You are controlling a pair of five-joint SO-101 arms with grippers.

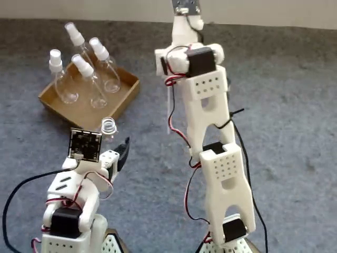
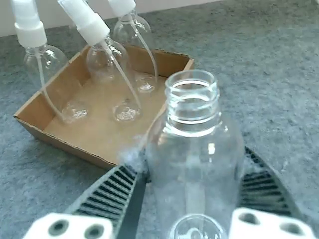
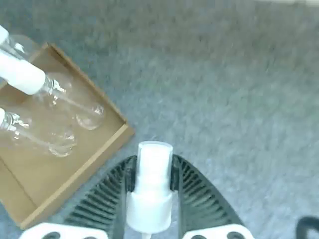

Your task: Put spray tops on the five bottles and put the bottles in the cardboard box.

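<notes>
You are working at a small robotics test bench, the lab or hobby-workshop kind rather than a factory floor. Your 2 arms, the left arm [image 1: 68, 211] and the right arm [image 1: 218, 163], have white plastic shells with grids of holes. Their red wires [image 1: 170, 124] and black cables [image 1: 237, 114] run loose outside the links. A bare circuit board [image 1: 85, 143] sits uncovered on the left arm's wrist. The table wears a grey, carpet-like mat [image 1: 295, 105], with a strip of pale wall [image 1: 263, 10] behind it. A shallow, plain cardboard box [image 1: 126, 97] serves as the container.
</notes>
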